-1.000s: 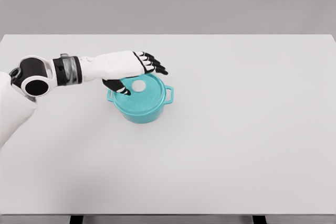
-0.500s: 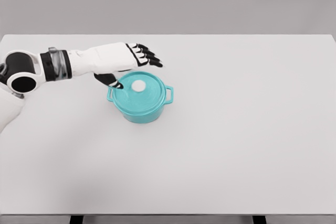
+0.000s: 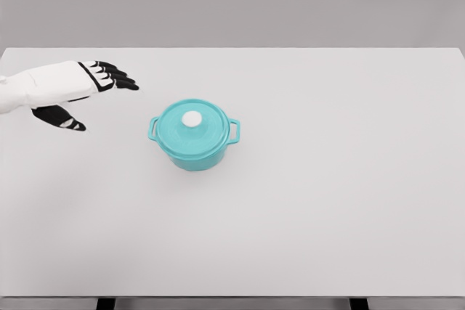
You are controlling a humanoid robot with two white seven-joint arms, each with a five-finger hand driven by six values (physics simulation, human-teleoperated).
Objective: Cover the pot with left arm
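The left hand (image 3: 69, 85), fingers spread and holding nothing, has drawn well away from the teal pot (image 3: 193, 138), whose lid (image 3: 191, 123) now sits on, so covering looks finished.

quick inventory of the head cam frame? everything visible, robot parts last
pot: 1, teal, on the table left of centre, a side handle at each end
lid: 1, teal, seated on the pot
lid knob: 1, white, centre of the lid
table: 1, white, fills most of the view
table legs: 2 dark stubs visible at the bottom edge
backdrop: plain grey, behind the table
left hand: 1, white with black fingers, at the left edge, above the table, apart from the pot, fingers spread, holding nothing
right arm: not in view
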